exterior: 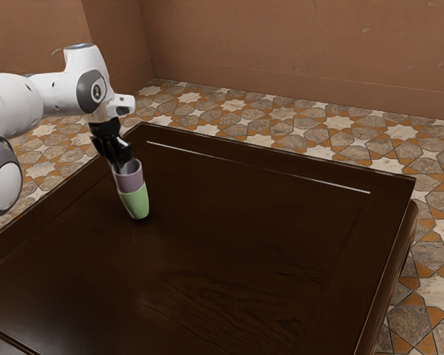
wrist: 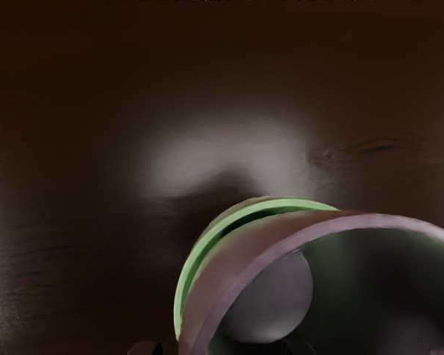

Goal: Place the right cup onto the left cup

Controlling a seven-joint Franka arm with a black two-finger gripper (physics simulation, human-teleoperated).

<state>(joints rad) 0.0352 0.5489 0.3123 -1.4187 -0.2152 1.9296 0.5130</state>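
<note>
1. Mauve cup (exterior: 129, 179): located in the mouth of the green cup (exterior: 135, 203). Its lower part is inside; its upper part stands above the green rim. Attitude approximately upright. How deep it sits cannot be told.
2. Fit: the wrist view shows the two rims overlapping, with a narrow dark gap between the green rim and the mauve wall on one side. The mauve cup is open at the top, and a pale grey rounded patch is visible inside it; its nature cannot be told.
3. Green cup: below the mauve cup, approximately upright, its base on the table (exterior: 229, 222).
4. Gripper (exterior: 123, 158): black, pointing down, located at the mauve cup's rim, on the exterior view's left. Whether it is spread, pressed together or pinching the cup cannot be told.
5. Arm (exterior: 55, 95): white with grey joint covers, entering from the exterior view's left and bent down toward the cups.
6. Table: dark brown wood with visible grain and a thin pale line near its far edge. The wrist view records a soft sheen on the wood beside the cups.
7. Surroundings: patterned floor tiles (exterior: 325, 137) in orange, grey and cream; plain reddish-brown wall (exterior: 296, 48) behind.
</note>
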